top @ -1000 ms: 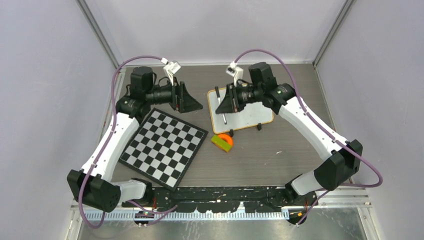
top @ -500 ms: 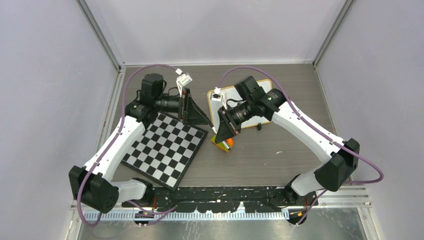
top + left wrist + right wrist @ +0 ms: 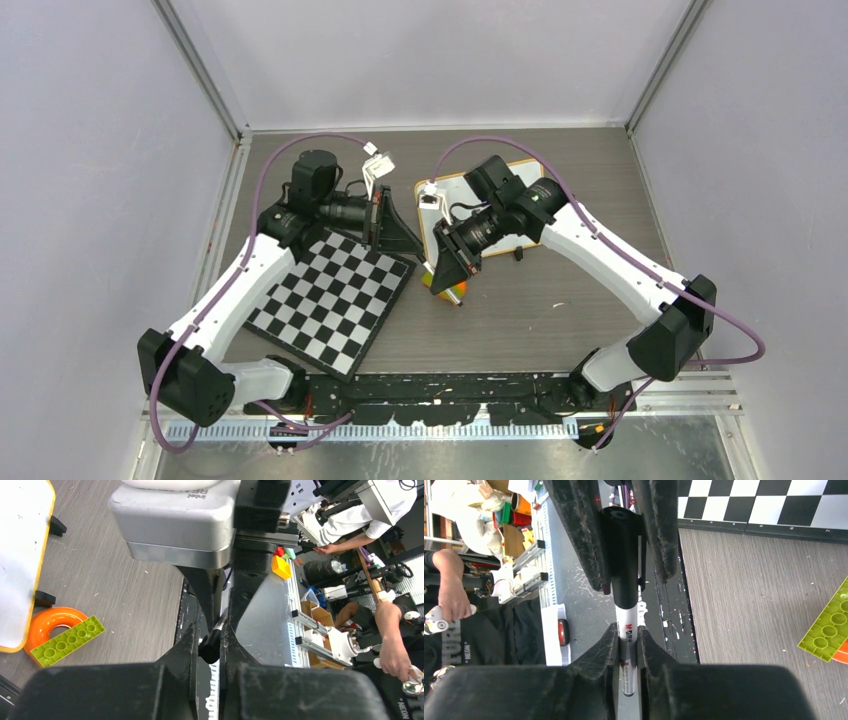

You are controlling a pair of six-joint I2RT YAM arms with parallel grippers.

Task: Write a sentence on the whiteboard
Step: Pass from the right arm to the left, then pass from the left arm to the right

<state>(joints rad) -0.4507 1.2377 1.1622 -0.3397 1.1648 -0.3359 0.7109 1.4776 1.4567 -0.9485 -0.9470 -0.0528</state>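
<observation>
Between the two boards my grippers meet nose to nose. The right gripper point(image 3: 628, 630) is shut on the white barrel of a marker point(image 3: 628, 614). The left gripper point(image 3: 212, 636) is shut on the marker's black cap point(image 3: 210, 649), which the right wrist view shows as the cap point(image 3: 623, 555) between the left fingers point(image 3: 579, 530). In the top view the left gripper point(image 3: 422, 254) and right gripper point(image 3: 443, 266) nearly touch. The whiteboard point(image 3: 432, 222) lies behind, partly under the right arm; its edge point(image 3: 20, 555) shows blank. No sentence shows on the parts I see.
A black-and-white chequered board point(image 3: 330, 295) lies front left, under the left arm. An orange ring point(image 3: 50, 624) with a green brick point(image 3: 67, 641) on it sits just below the whiteboard's front edge, under the right gripper. People and shelves stand beyond the table's near edge.
The right arm swung the marker from over the whiteboard toward the table's near edge. The left arm moved right to meet it and its jaws closed on the cap.
</observation>
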